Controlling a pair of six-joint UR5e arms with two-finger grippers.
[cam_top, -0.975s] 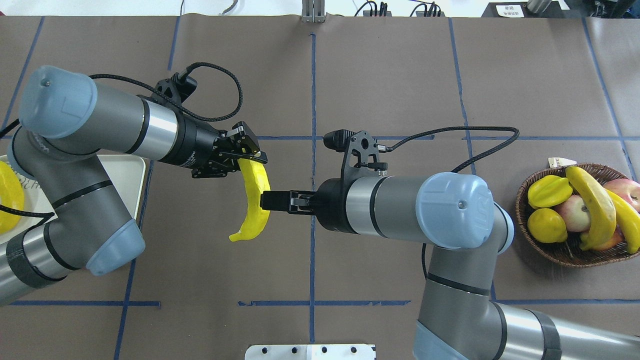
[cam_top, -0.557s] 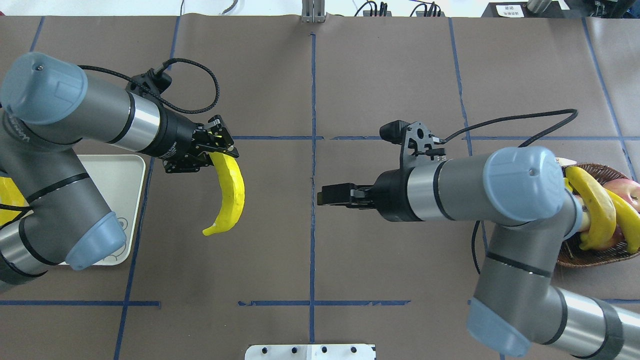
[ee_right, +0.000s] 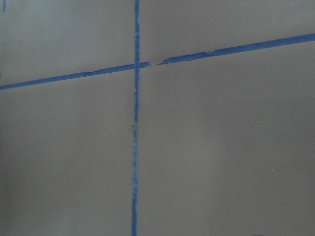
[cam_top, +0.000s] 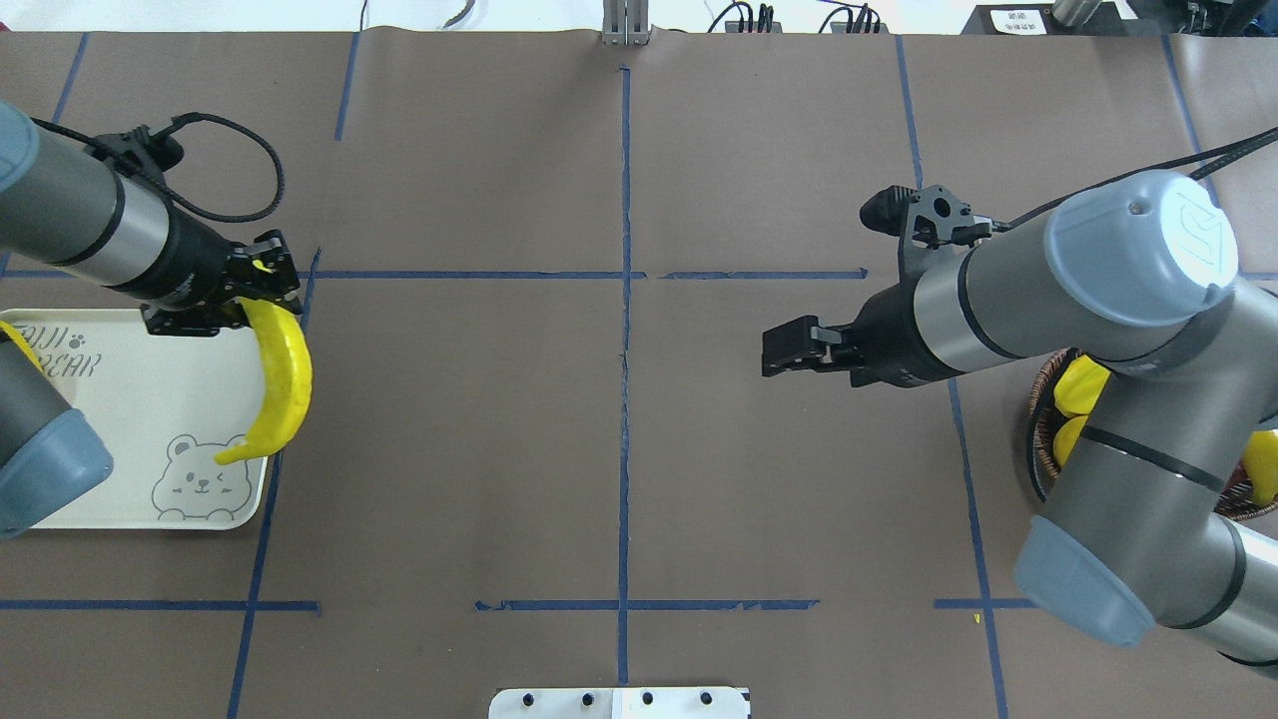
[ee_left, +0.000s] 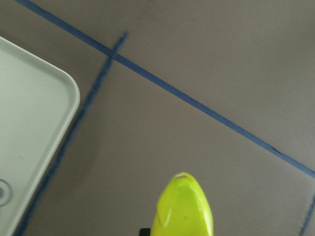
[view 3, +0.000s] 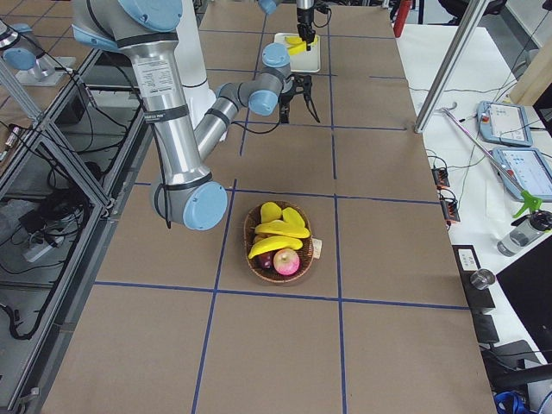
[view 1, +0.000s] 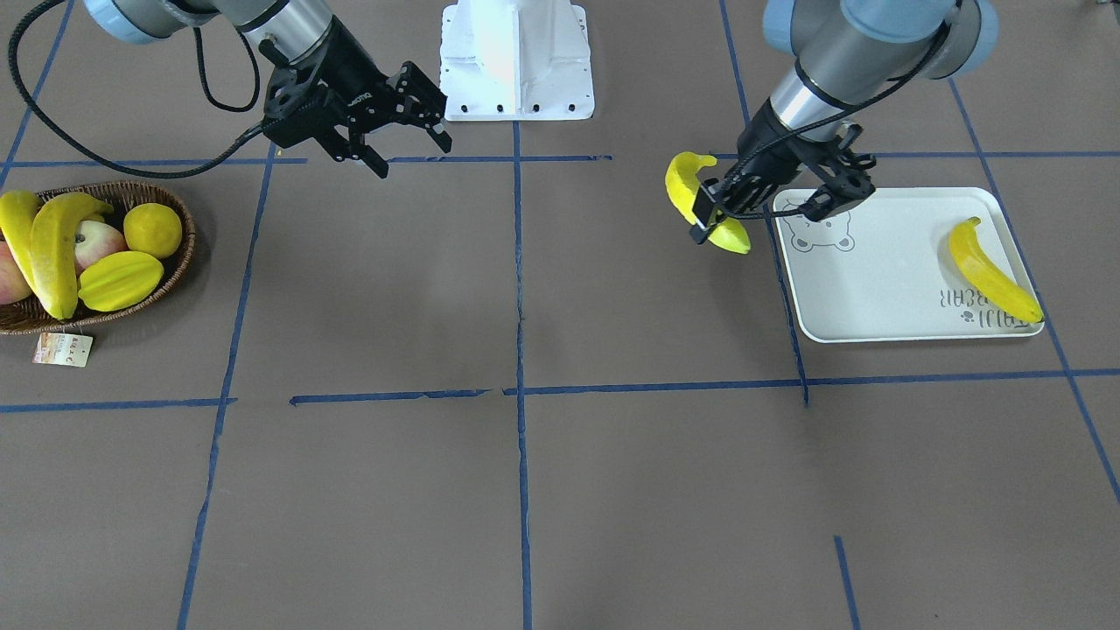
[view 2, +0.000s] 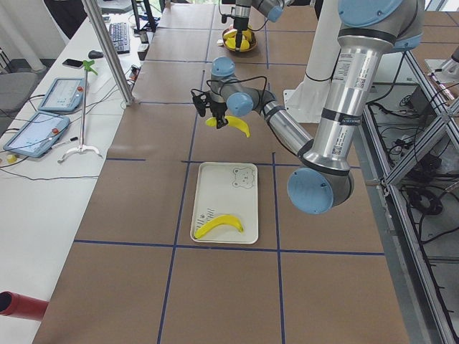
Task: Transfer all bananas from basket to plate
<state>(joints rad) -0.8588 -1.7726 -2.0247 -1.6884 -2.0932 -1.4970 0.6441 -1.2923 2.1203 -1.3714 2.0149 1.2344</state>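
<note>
While the left gripper [cam_top: 262, 297] pinches a banana [cam_top: 285, 384] around its middle between its fingers, the fruit's ends stick out to either side in the air, clear of the brown-papered table [cam_top: 449, 449]. Taking the overhead view as a clock face with the robot at 6, the bear-printed plate [cam_top: 120, 419] lies at 9 o'clock. In that view the held banana overlaps the plate's 3 o'clock rim, one tip pointing at the bear face print [cam_top: 195, 477]. From the front-facing camera it appears just outside that rim, so whether it is truly above the plate cannot be told. A second banana [view 1: 993, 271] lies flat on the plate along its 9 o'clock edge, beside the lettering.

The right gripper [view 1: 411, 153] hovers at about 3 o'clock, its fingers spread wide and holding nothing, pointing toward the table's centre. The wicker basket [view 1: 185, 254] sits at the far 3 o'clock edge, well apart from the plate. Two more bananas [view 1: 52, 254] rest in it on top of an apple [view 1: 96, 245], next to a starfruit [view 1: 121, 280] and a lemon [view 1: 153, 229]. A paper tag [view 1: 63, 348] lies on the table just beside the basket. Blue tape [cam_top: 624, 399] divides the table into squares.
</note>
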